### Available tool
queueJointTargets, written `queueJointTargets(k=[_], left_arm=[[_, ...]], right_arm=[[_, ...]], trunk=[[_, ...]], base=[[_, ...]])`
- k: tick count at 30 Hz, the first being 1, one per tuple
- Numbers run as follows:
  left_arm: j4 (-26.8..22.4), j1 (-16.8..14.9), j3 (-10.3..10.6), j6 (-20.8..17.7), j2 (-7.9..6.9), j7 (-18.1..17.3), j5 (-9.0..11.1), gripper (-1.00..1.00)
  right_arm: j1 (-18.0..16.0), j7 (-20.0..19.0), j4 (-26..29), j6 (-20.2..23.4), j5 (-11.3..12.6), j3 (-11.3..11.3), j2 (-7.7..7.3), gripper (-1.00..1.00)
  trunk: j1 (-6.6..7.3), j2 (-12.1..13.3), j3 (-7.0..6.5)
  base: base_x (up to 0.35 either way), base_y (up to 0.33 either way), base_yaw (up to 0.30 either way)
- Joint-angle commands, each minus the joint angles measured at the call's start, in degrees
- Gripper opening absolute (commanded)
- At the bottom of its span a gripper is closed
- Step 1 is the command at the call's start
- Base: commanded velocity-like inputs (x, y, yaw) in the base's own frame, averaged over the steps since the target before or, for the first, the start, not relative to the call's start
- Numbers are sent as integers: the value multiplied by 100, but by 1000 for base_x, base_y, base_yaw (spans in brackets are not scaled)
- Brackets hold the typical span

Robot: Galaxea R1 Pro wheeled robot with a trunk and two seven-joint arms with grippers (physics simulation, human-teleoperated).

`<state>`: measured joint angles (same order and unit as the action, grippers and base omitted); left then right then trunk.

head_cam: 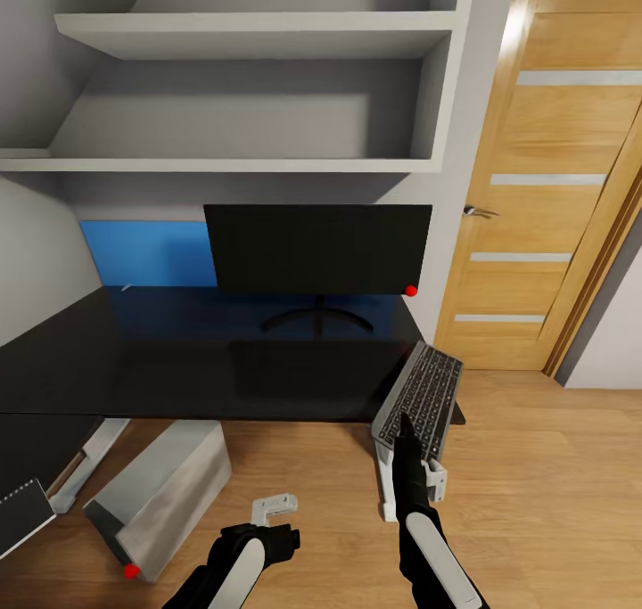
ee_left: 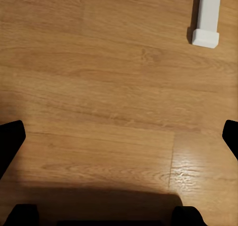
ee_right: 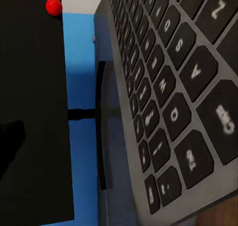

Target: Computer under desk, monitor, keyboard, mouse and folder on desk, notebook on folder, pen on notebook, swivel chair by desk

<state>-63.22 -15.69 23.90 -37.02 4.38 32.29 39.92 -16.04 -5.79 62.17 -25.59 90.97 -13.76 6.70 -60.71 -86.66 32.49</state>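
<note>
Grey slim keyboard (head_cam: 421,397) tilts off the glossy black desk (head_cam: 178,359) edge.

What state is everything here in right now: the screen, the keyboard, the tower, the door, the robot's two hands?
monitor: upright on desk, screen dark
keyboard: tilted, at the desk's corner, in right gripper
computer: upright on the floor
door: closed
left gripper: open, holding nothing
</note>
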Motion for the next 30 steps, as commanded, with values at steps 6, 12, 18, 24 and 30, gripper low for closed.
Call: queueJointTargets(k=[6,12,18,24,30], left_arm=[[-6,-4,9,-6,-5,58,60,100],[-6,-4,9,-3,-6,58,52,100],[-6,-4,2,-1,-7,58,51,100],[-6,-4,1,2,-14,65,44,100],[-6,-4,3,2,-11,60,43,100]], right_arm=[[-5,-45,-3,-32,61,-12,-2,100],[-5,-45,-8,-29,63,-12,-2,100],[-5,-45,-163,-13,76,-12,5,100],[-5,80,-243,25,85,-12,7,100],[-7,282,-277,46,92,-12,7,100]], trunk=[[0,-3,6],[0,-3,6],[0,-3,6],[0,-3,6],[0,-3,6]], base=[[0,0,0],[0,0,0],[0,0,0],[0,0,0],[0,0,0]])
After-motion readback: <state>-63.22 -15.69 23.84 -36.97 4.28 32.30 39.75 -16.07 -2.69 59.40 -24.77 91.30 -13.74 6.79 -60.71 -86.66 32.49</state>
